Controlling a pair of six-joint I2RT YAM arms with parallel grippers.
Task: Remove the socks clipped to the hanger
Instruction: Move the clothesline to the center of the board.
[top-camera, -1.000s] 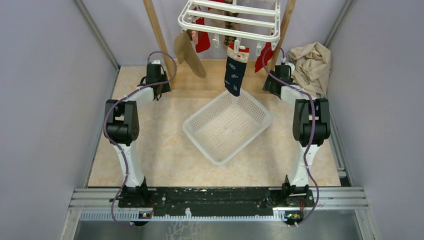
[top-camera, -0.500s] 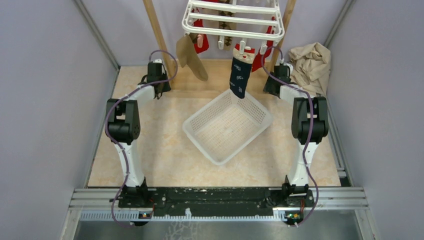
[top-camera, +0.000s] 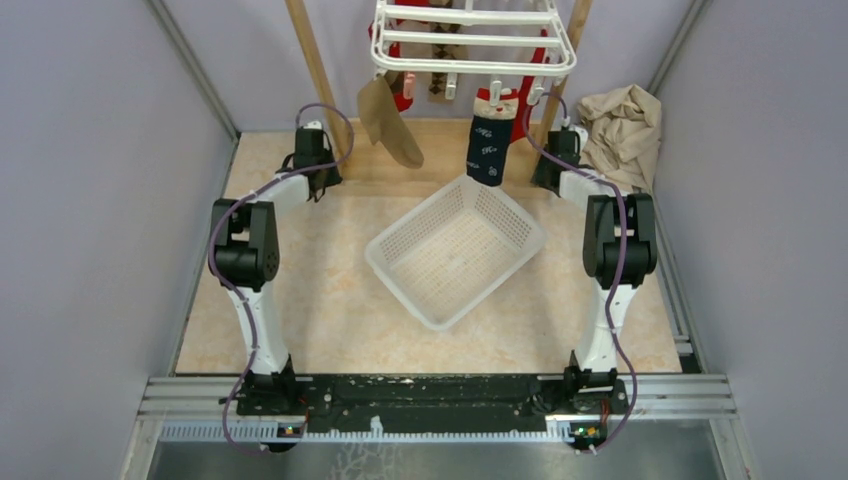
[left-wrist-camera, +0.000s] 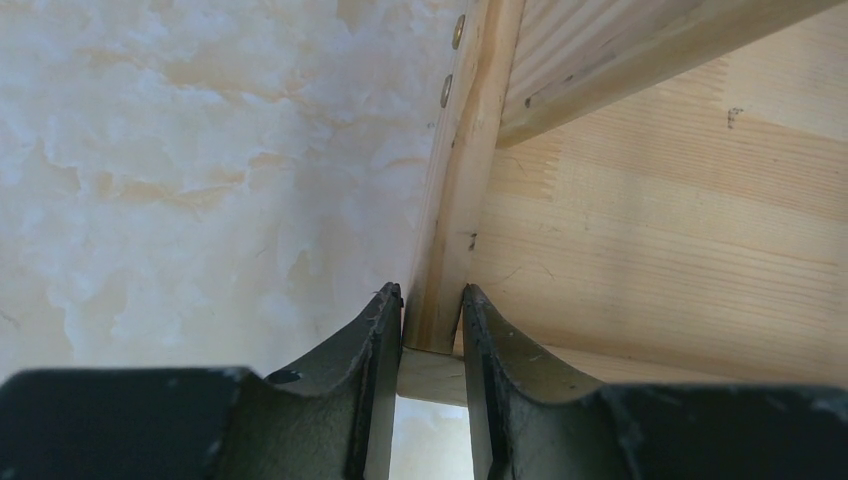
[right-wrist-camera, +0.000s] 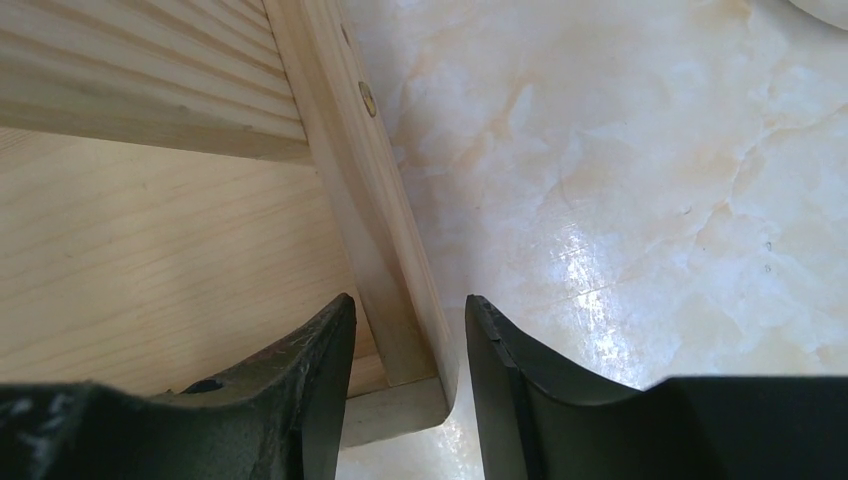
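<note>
The hanger (top-camera: 470, 65), a white barred plastic rack, is hanging at the far end of the table (top-camera: 330, 300) between the posts of the wooden frame (top-camera: 315, 70). The socks (top-camera: 488, 150) are dangling from its clips: a navy one near the white basket (top-camera: 455, 250), a tan one to its left, red ones behind. The left gripper (left-wrist-camera: 428, 295) is pinching a base rail of the frame, while the right gripper (right-wrist-camera: 408, 300) is straddling another rail, its jaws parted with a gap showing
</note>
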